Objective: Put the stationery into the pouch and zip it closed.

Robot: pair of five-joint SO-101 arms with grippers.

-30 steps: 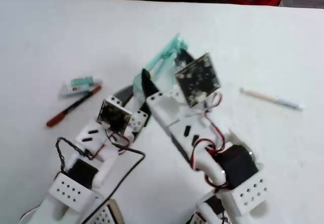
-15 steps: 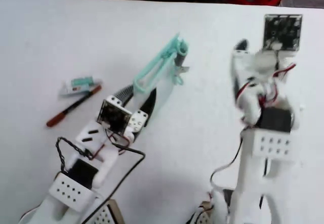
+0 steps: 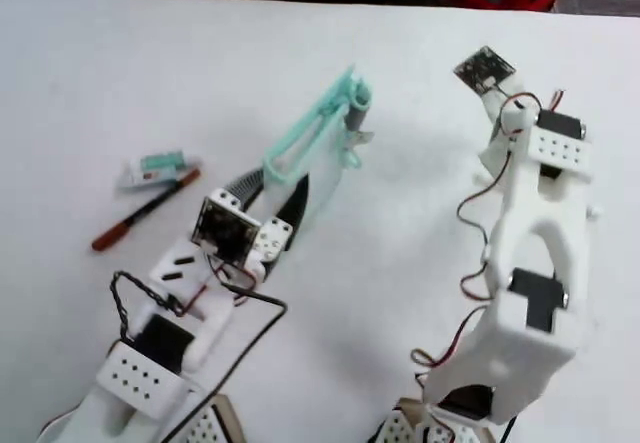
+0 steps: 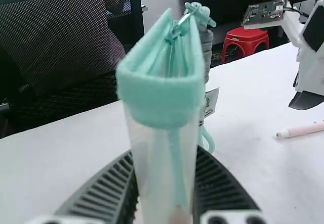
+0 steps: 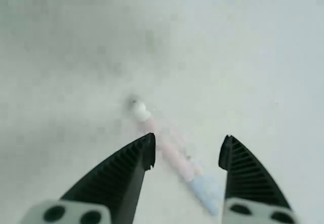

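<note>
My left gripper (image 3: 272, 191) is shut on one end of the clear pouch (image 3: 310, 148) with teal trim, which stands upright on the white table. In the left wrist view the pouch (image 4: 162, 87) stands between the ribbed fingers (image 4: 109, 196), its teal zipper edge facing up. My right gripper (image 5: 187, 140) hangs open just above a pink and blue pen (image 5: 174, 155), the fingers astride it without touching. The same pen (image 4: 304, 129) lies on the table below the right arm (image 3: 540, 223). A red pen (image 3: 145, 210) and a small eraser (image 3: 155, 168) lie left of the pouch.
The white table (image 3: 420, 253) has bare room between the two arms and behind the pouch. Its far edge runs along the top of the high view, with a red stool (image 4: 245, 39) and a dark mesh chair (image 4: 66, 37) beyond it.
The right arm has swung away from the pouch to the right side of the table and now hangs over the pink pen. The left arm and pouch have stayed put.
</note>
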